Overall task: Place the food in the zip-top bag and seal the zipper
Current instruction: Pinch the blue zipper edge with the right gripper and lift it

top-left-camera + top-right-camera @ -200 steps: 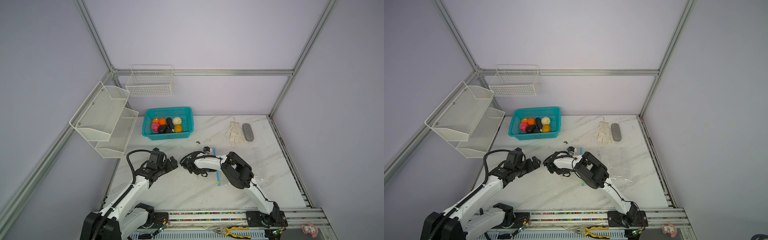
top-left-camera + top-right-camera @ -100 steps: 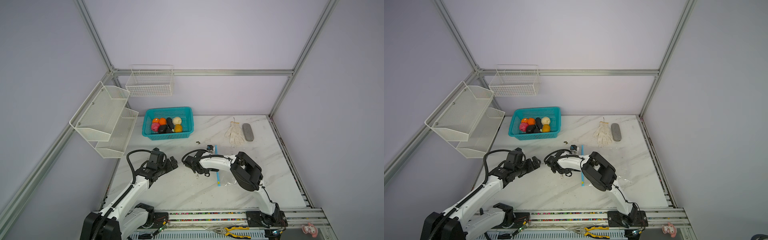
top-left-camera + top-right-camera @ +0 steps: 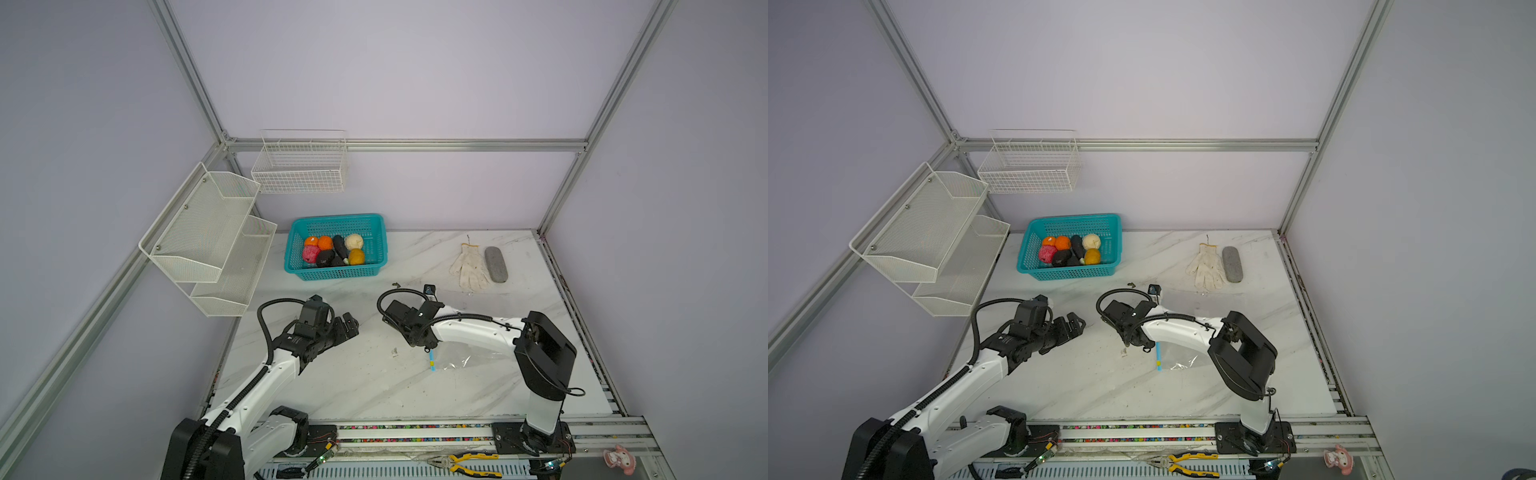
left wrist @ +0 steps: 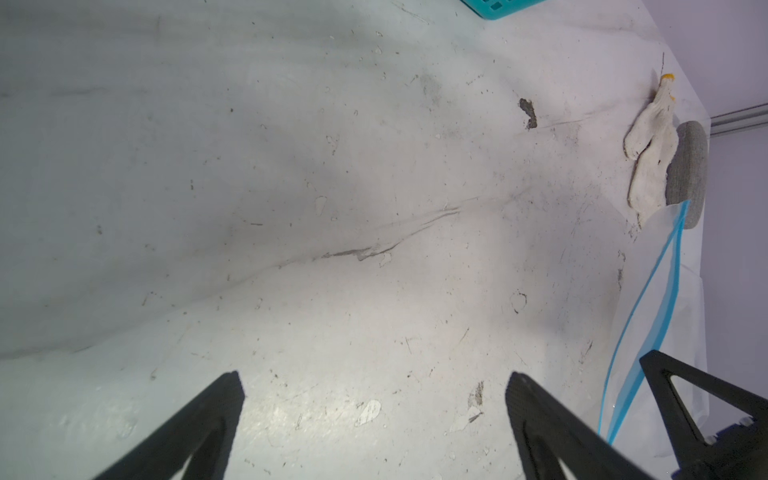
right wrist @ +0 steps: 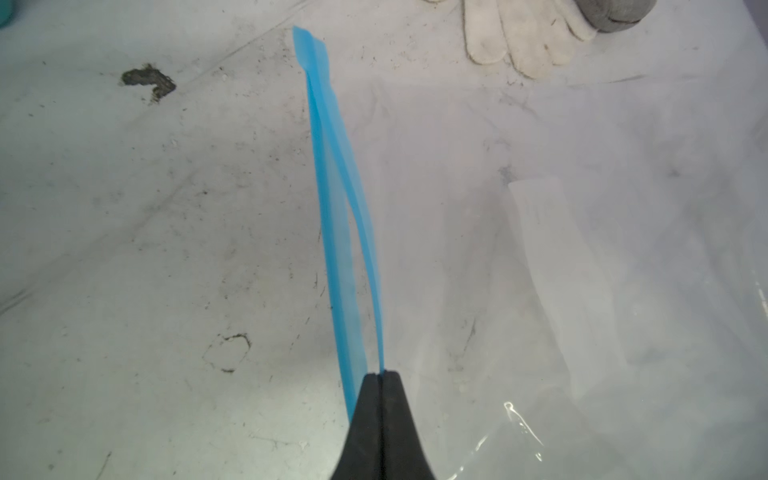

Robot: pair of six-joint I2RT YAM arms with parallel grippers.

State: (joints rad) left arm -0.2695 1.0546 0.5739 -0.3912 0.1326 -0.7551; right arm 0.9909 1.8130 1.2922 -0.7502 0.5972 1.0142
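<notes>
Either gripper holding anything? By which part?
Right gripper is shut on the zip-top bag, pinching its blue zipper strip, apparently one lip only. Left gripper is open, holding nothing.

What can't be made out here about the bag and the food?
- zip-top bag: both top views, mostly hidden under the right arm.
- zipper: right wrist view, near end hidden behind the shut right claw.
- food: both top views, lower pieces overlapped, count uncertain.

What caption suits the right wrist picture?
Right hand pinched shut on the light-blue zipper strip of a clear plastic bag on a white marble table.
</notes>
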